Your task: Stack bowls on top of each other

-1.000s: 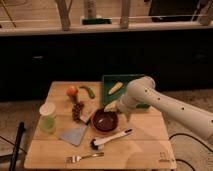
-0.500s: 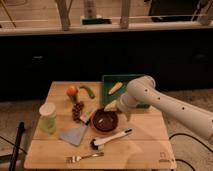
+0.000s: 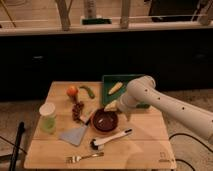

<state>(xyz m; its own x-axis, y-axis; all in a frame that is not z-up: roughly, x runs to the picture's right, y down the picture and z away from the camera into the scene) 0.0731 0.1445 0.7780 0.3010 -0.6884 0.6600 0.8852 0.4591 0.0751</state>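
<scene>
Camera view: the end effector (image 3: 121, 108) hangs low at the far right edge of the dark maroon bowl (image 3: 105, 121), tucked under the arm's white round joint. I cannot tell whether it is apart, together, or gripping anything. Nothing seems to have shifted over the last second; the arm sits in the same spot and the bowl has not moved. To me that reads as a pause at the bowl, either just before a grasp or just after a release.

I can make out only one bowl shape, mid-bench. Whether the second, orange-rimmed one is nested beneath it, I cannot say.

The bowl looks empty inside, with a pale yellowish piece (image 3: 110, 105) at its far rim. Behind it, the green tray (image 3: 131, 80) holds one yellow item (image 3: 115, 88). Far to the left on the bench (image 3: 150, 150) stands a pale green cup (image 3: 48, 119), lidded, so its contents are hidden.
</scene>
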